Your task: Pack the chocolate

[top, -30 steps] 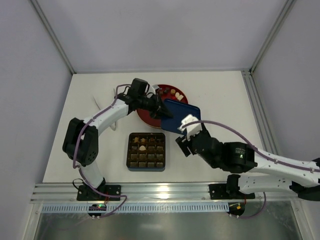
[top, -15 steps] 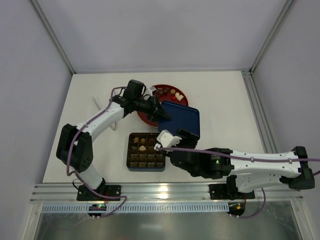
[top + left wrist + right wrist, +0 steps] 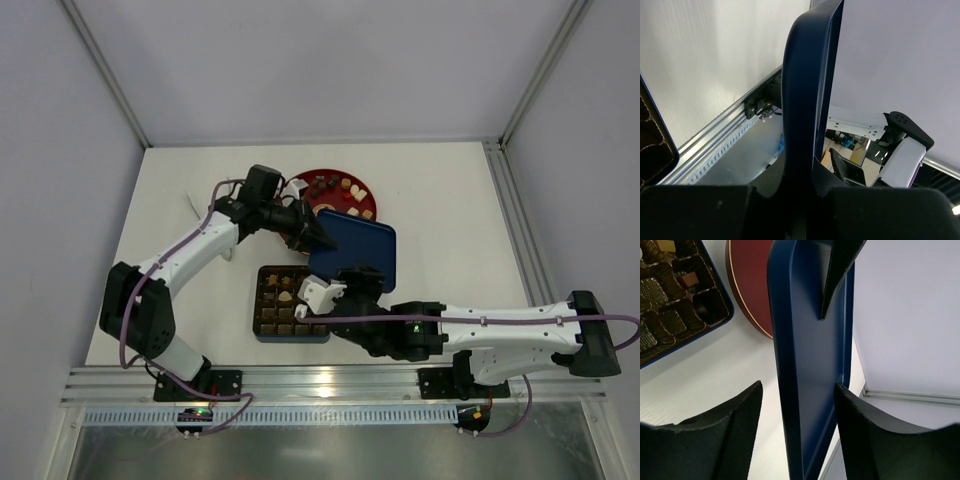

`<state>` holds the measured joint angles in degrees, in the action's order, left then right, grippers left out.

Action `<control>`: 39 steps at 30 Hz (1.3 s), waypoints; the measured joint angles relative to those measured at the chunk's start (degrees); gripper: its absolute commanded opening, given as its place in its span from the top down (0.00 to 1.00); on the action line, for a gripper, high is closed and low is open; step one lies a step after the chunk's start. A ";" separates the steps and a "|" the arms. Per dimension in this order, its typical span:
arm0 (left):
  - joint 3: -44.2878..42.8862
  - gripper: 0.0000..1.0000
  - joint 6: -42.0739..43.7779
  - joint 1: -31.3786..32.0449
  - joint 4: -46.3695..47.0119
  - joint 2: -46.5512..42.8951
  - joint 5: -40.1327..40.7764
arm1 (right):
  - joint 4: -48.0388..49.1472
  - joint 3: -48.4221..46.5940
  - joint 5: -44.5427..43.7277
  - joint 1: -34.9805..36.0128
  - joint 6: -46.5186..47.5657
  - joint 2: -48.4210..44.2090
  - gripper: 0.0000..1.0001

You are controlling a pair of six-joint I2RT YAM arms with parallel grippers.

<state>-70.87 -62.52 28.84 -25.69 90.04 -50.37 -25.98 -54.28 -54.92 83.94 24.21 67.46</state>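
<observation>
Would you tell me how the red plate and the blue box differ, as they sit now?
The red plate is round; the blue box is square. The plate holds loose chocolates at its far side, while the box keeps them in separate cells. The plate lies farther back on the table than the box. Both rest flat and hold chocolates.

I count two robot arms, a left arm and a right arm, along with one dark blue lid, one round red plate and one gridded box. The chocolates loose on the plate number roughly ten, too small to tally exactly. In the box I make out one cream piece among a few brown ones, part of the grid being hidden.
</observation>
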 measured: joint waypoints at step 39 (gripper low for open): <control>-12.41 0.12 13.62 -2.51 -14.67 -4.22 7.67 | 2.49 -2.73 -3.13 0.07 0.83 3.65 0.96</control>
<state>-83.29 -48.90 26.33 -40.36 85.82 -42.70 -23.49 -57.01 -58.04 84.01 25.04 71.11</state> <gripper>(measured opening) 0.879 0.156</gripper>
